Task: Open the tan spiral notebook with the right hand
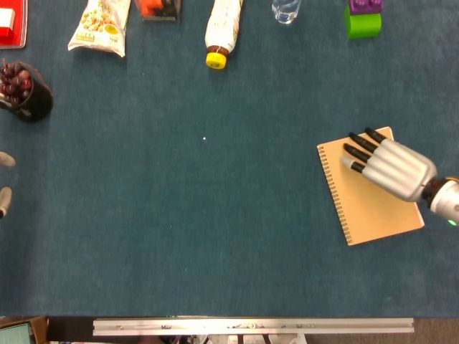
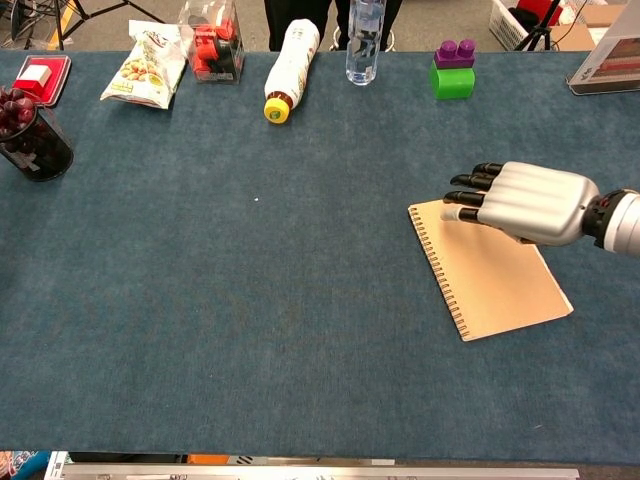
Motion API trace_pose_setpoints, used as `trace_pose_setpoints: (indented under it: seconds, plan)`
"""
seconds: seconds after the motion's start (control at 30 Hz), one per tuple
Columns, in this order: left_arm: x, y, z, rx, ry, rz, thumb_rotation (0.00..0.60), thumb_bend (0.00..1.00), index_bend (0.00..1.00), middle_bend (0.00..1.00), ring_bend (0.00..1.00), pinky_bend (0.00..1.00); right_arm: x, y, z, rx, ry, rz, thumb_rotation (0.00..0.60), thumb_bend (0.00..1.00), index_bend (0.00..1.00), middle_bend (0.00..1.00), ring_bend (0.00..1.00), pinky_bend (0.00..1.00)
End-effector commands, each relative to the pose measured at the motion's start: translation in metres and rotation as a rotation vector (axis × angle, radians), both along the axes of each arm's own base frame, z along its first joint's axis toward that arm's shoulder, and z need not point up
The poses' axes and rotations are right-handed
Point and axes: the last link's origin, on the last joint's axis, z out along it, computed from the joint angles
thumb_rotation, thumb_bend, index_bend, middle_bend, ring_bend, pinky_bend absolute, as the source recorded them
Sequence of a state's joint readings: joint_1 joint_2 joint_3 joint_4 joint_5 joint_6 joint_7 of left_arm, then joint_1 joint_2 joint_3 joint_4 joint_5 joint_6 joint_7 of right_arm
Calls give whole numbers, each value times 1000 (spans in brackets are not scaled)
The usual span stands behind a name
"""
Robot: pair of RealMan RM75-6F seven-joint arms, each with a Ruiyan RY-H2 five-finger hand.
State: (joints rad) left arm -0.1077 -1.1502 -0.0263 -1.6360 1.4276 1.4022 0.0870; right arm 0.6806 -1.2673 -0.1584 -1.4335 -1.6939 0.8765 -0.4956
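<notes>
The tan spiral notebook lies closed and flat on the blue table at the right, its wire binding along the left edge. My right hand is over the notebook's far right part, palm down, with the dark fingertips stretched towards the far left corner and nothing held. Whether the fingertips touch the cover I cannot tell. Only two pale fingertips of my left hand show at the far left edge of the head view, set apart and holding nothing.
Along the far edge lie a snack bag, a bottle on its side with a yellow cap, a clear bottle and a green and purple block. A dark cup of red fruit stands far left.
</notes>
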Motion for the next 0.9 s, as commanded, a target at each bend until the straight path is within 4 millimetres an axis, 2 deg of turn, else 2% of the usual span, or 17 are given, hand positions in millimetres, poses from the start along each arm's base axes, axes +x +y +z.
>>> trace_pose_setpoints:
  seconds: [0.03,0.33,0.9]
  plan:
    - [0,0,-1,-1,2,0,600,321,375,110,164,261,0,2,6,-13,-2,-10,600,1000,168,157,70,165]
    - [-1,0,-1,0,3,4,600,321,375,110,164,261,10,0,-10,-5,-81,-17,600,1000,168,157,70,165]
    - [0,0,-1,-4,0,1,600,321,375,110,163,261,10,-6,-39,14,-115,-18,600,1000,168,157,70,165]
